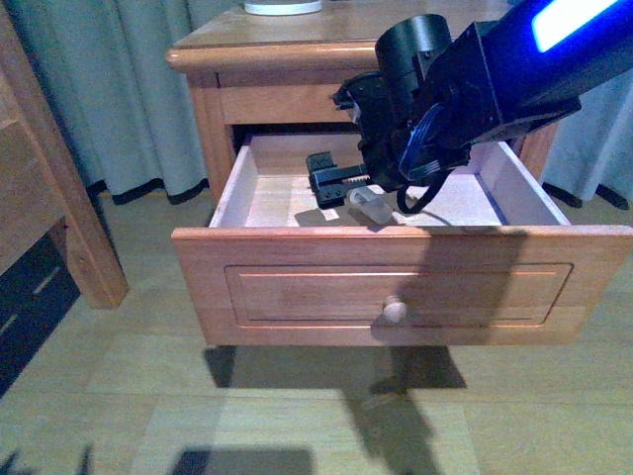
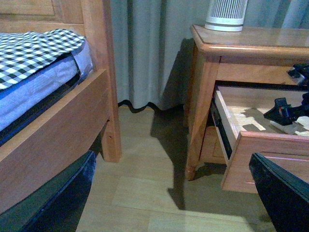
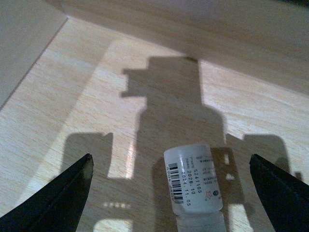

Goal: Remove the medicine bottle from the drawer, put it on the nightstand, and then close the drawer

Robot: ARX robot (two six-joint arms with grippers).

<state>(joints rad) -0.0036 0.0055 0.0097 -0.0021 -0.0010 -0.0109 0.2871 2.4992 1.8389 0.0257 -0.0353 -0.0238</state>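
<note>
The drawer (image 1: pixel 396 287) of the nightstand (image 1: pixel 297 45) stands pulled out, showing its pale wood floor (image 3: pixel 96 87). The medicine bottle (image 3: pixel 193 179), small and white with a barcode label, lies on its side on that floor; it also shows in the front view (image 1: pixel 370 206). My right gripper (image 1: pixel 341 186) reaches down into the drawer. In the right wrist view the right gripper (image 3: pixel 170 193) is open, one finger on either side of the bottle, not touching it. My left gripper (image 2: pixel 178 203) is open and empty, held up in the air, well back from the bed and the nightstand.
A tall white ribbed device (image 2: pixel 226 14) stands on the nightstand's top. The wooden bed frame (image 2: pixel 58 130) with a checked cover is to the left. Grey curtains (image 2: pixel 149 48) hang behind. The drawer's round knob (image 1: pixel 394 311) faces me.
</note>
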